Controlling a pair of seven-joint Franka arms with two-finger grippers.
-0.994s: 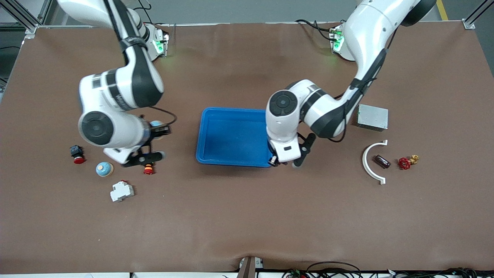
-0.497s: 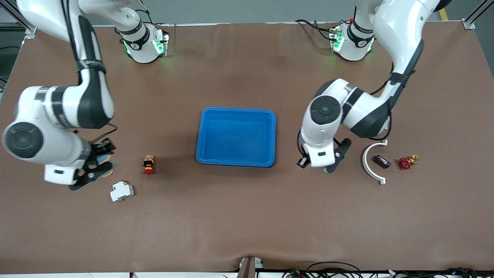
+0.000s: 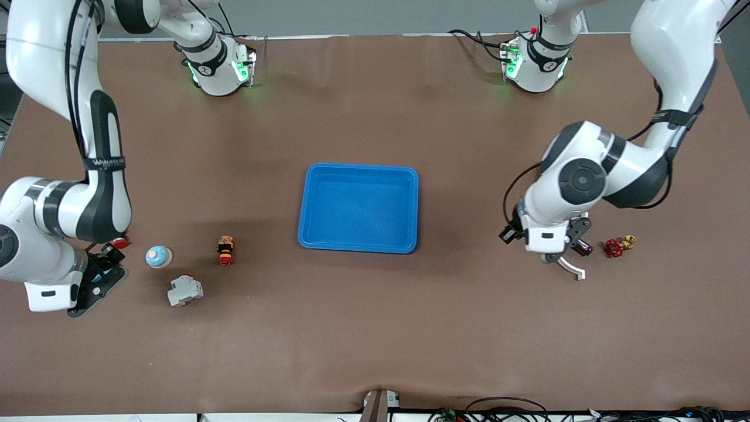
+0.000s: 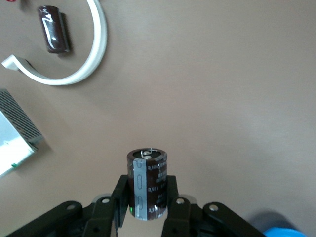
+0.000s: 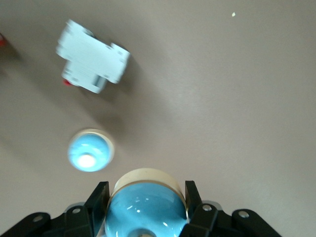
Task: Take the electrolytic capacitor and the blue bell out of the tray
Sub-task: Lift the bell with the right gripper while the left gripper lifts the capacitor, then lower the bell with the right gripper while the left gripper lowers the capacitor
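Note:
My left gripper (image 4: 148, 190) is shut on a dark brown capacitor with a grey stripe (image 4: 148, 185), held upright above the bare table. In the front view the left gripper (image 3: 556, 256) is over the white curved piece (image 3: 573, 269). A second capacitor (image 4: 54, 28) lies inside that curve. My right gripper (image 5: 145, 195) is shut on a blue bell with a cream rim (image 5: 145, 205). In the front view the right gripper (image 3: 94, 286) is at the right arm's end of the table. A second blue bell (image 3: 158, 257) sits on the table beside it.
The blue tray (image 3: 358, 170) sits mid-table. A white breaker (image 3: 185, 291), a red-and-yellow button (image 3: 225, 249) and a red push button (image 3: 120, 241) lie near the right gripper. A red valve (image 3: 615, 247) and a grey box (image 4: 15, 133) lie near the left gripper.
Both arms have swung away from the tray toward their own ends of the table, each still holding its object. The right gripper passed over the loose bell, which shows again.

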